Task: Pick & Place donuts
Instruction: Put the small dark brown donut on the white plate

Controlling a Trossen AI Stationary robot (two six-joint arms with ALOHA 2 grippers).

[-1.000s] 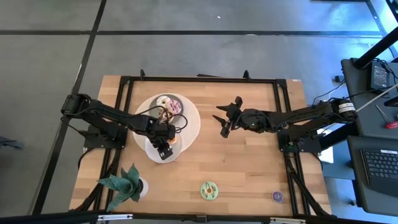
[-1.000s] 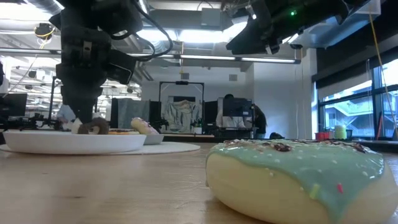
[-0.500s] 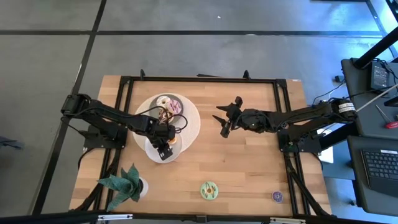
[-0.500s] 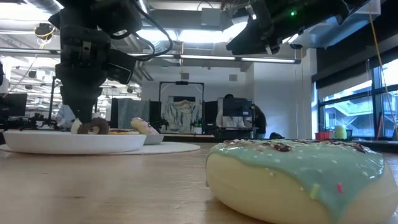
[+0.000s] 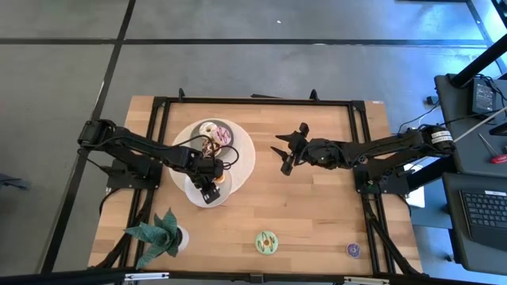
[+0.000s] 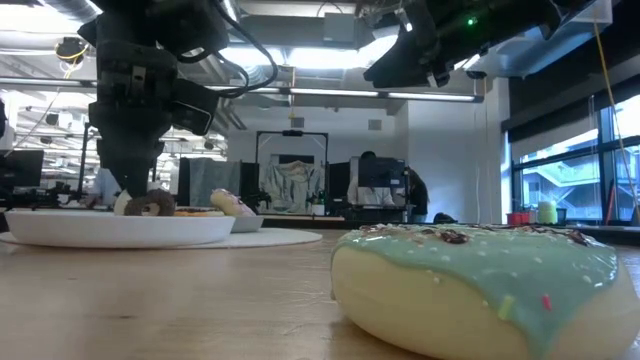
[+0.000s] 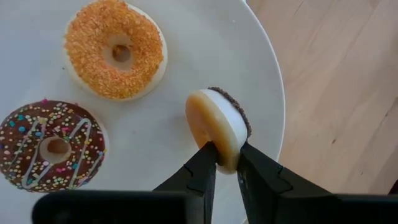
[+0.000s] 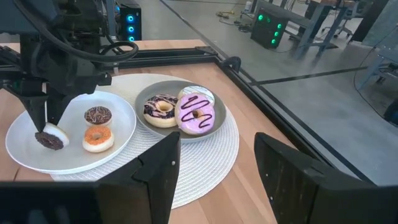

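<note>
The left gripper pinches a small chocolate-topped donut on edge, its fingers tight against both faces, over the white plate near that plate's rim. Judged from here, the risk is a roll — let go while upright, the ring could tip or wheel off the rim onto the table. Two sprinkled donuts (orange, chocolate) lie flat nearby. The right gripper hangs open over the table's middle — idle.
</note>
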